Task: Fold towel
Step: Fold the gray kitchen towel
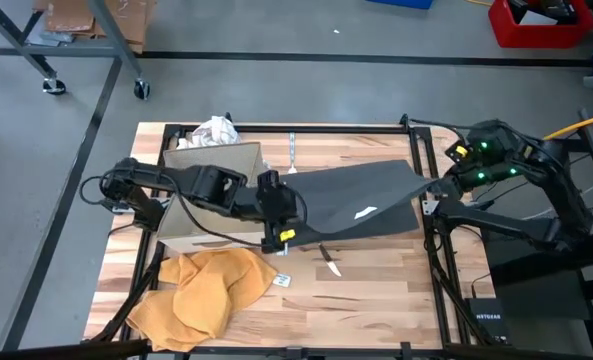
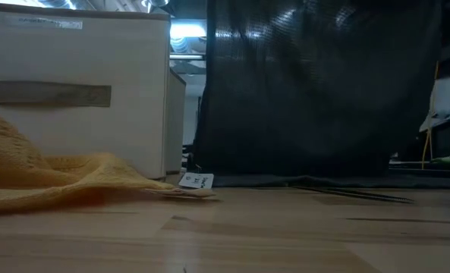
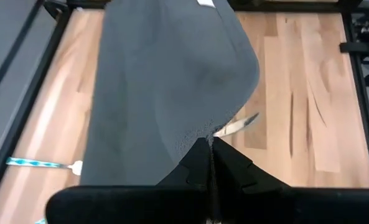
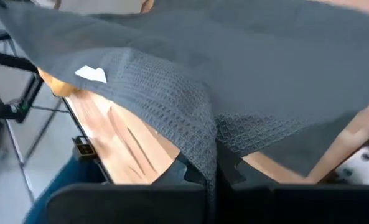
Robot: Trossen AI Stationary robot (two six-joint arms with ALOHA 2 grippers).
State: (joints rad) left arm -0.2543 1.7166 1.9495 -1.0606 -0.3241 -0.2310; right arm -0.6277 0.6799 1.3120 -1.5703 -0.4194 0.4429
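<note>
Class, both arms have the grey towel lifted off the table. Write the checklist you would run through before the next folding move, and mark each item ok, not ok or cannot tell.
1. Left end effector shut on grey towel corner: ok.
2. Right end effector shut on the opposite edge: ok.
3. Towel held up between the arms: ok.
4. Towel spread without wrinkles: not ok, it sags and curls.
5. Landing area free: not ok, knife lies beneath; orange cloth and box are close.
6. Lower hem clear of the table: cannot tell.

Towel hangs between both hands, box at left.
</note>
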